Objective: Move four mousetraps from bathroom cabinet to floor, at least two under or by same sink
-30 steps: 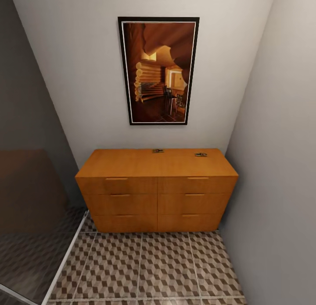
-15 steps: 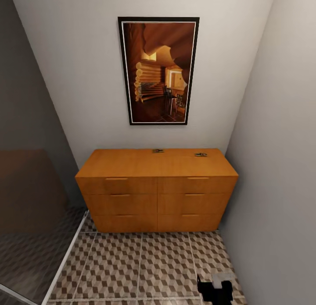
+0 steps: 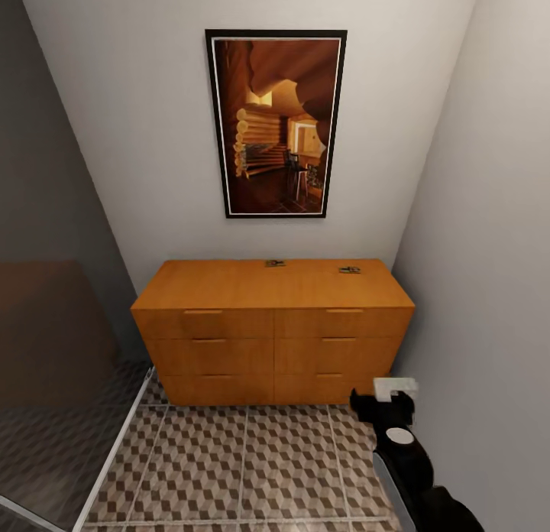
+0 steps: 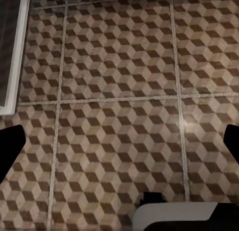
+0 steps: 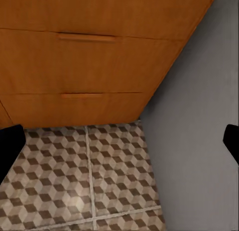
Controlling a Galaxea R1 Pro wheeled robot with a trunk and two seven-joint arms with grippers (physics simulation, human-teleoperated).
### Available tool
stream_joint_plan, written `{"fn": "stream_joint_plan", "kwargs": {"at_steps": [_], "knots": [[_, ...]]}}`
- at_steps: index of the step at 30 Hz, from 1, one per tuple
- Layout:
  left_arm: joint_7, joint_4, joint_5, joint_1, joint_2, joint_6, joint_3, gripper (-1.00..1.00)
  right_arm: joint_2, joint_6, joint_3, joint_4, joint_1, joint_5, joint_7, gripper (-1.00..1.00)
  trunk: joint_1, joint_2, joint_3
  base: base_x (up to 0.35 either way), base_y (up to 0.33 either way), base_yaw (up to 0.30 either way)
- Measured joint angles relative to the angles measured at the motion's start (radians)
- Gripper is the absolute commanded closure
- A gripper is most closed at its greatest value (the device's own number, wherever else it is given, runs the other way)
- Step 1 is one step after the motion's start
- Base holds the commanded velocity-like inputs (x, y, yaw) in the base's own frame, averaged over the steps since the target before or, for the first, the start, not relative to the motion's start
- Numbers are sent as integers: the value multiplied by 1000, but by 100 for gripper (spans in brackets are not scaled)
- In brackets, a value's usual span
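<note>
Right gripper (image 3: 380, 398) has risen before the cabinet (image 3: 273, 329) since a moment ago, jaws apart and empty, a reach presumably beginning toward two mousetraps (image 3: 275, 263) at the cabinet top's rear edge

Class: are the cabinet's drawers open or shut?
Shut: every drawer front on the cabinet sits flush, none pulled out. Two mousetraps lie on top.
</note>
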Motion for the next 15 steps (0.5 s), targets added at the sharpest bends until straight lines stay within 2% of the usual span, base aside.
{"fn": "stream_joint_plan", "kwargs": {"at_steps": [1,4,7,9,11,13,15], "knots": [[0,0,0,0,0,3,0,-100,0,47,0,-15,-37,0,-14,-100,0,0,0,0,0,0],[-1,0,0,0,0,7,0,-100,-1,126,-6,-31,-110,-1,-38,-100,0,0,0,0,0,0],[-1,0,0,0,0,8,0,-100,-2,187,-29,-37,-183,-1,-53,-100,0,0,0,0,0,0],[-1,0,0,0,0,9,0,-100,-2,248,-53,-39,-261,1,-59,-100,0,0,0,0,0,0],[-1,0,0,0,0,9,0,-100,-2,291,-62,-38,-329,1,-61,-100,0,0,0,0,0,0],[-1,0,0,0,0,9,1,-100,-2,309,-66,-35,-379,-1,-62,-100,0,0,0,0,0,0],[-1,0,0,0,0,9,0,-100,-3,325,-69,-17,-454,-1,-63,-100,0,0,0,0,0,0]]}}
